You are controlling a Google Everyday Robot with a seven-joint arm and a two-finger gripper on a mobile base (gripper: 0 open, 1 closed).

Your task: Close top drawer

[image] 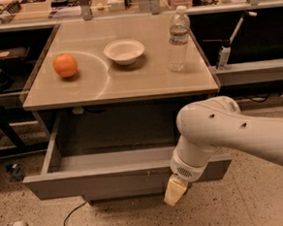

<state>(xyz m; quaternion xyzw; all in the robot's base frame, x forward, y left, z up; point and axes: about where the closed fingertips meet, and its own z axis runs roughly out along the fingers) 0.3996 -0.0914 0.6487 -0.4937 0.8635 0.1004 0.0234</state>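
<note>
Grey top drawer (102,180), pulled well out from under the tabletop (144,85). Probably rigid and on runners, and light, since the inside looks bare. No handle, so the flat front panel is the place to push, near mid-width to avoid skewing. Wide and shallow, scuffed bottom, front spans the cabinet. Gripper (175,191) hangs low, just in front of the panel's right part; spread or pressed together, cannot tell. Orange (65,65), bowl (124,51) and water bottle (178,39) stand on top.

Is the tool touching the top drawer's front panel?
Cannot tell. In the camera view the tool overlaps the lower front edge of the top drawer; any gap is hidden.
</note>
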